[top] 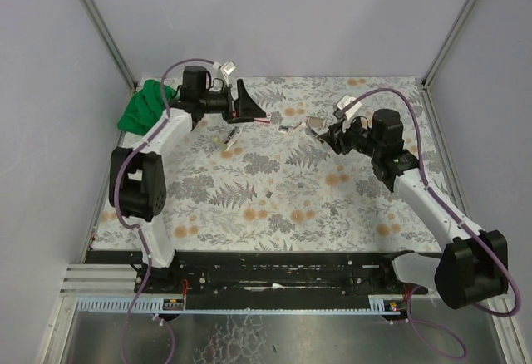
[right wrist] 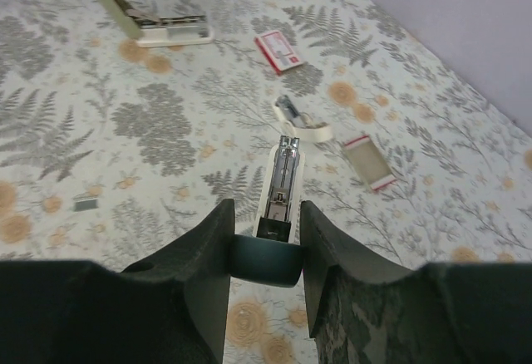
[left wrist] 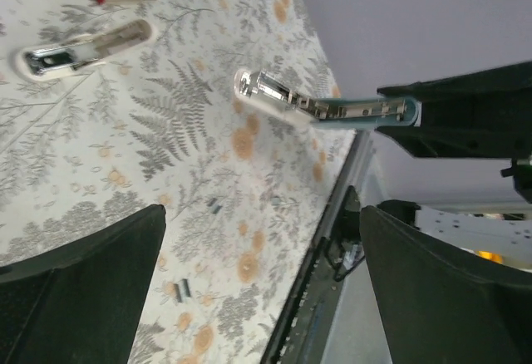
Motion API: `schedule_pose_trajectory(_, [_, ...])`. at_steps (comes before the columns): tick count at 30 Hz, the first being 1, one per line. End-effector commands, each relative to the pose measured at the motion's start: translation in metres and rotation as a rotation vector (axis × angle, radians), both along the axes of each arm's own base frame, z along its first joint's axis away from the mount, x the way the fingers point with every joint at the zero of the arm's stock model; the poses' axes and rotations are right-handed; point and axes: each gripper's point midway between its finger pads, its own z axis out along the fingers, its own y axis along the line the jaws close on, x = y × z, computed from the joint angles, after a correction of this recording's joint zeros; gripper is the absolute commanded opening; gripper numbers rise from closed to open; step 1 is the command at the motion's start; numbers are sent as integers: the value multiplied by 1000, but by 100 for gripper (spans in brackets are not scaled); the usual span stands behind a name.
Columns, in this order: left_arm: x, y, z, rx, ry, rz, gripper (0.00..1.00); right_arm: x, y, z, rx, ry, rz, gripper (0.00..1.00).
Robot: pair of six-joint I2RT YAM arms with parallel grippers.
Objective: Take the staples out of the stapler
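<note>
A bench point(top: 349, 206) covered in a pale cloth printed with grey ferns and orange flowers. Just beyond the right jaws lies a small white-and-metal piece point(right wrist: 301, 120). Past it is a red-and-white box point(right wrist: 280, 51), and to the right of those jaws an open box tray point(right wrist: 368, 161). Farther off, nearer the left jaws, an opened cream stapler point(right wrist: 158, 17) lies flat. A tiny grey staple strip point(right wrist: 85, 204) sits left of the right jaws. More grey staple bits point(left wrist: 214, 206) lie below the left jaws. A crumpled green cloth point(top: 143, 108) lies well to the left of the left jaws, at the bench's far corner.
</note>
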Motion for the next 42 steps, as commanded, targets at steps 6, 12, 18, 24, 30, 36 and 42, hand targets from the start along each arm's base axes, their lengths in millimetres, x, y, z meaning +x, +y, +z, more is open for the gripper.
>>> schedule_pose_trajectory(6, [3, 16, -10, 274, -152, 78, 100, 19, -6, 40, 147, -153, 74, 0])
schedule_pose_trajectory(12, [-3, -30, -12, 111, 19, -56, 100, 4, 0, 59, 170, -184, 133, 0])
schedule_pose_trajectory(18, [-5, -56, 2, 76, -7, -107, 100, 4, -7, 55, 126, -209, 97, 0])
schedule_pose_trajectory(24, [-8, -42, 4, 77, -24, -103, 100, 34, -35, 49, 86, -271, -84, 0])
schedule_pose_trajectory(30, [-11, -1, 9, 119, -78, -62, 100, 59, -62, 33, 109, -307, -227, 0])
schedule_pose_trajectory(36, [-27, 46, 13, 168, -135, -34, 100, 88, -91, 16, 145, -301, -333, 0])
schedule_pose_trajectory(42, [-50, 92, 7, 226, -172, -28, 100, 113, -111, 5, 162, -306, -373, 0])
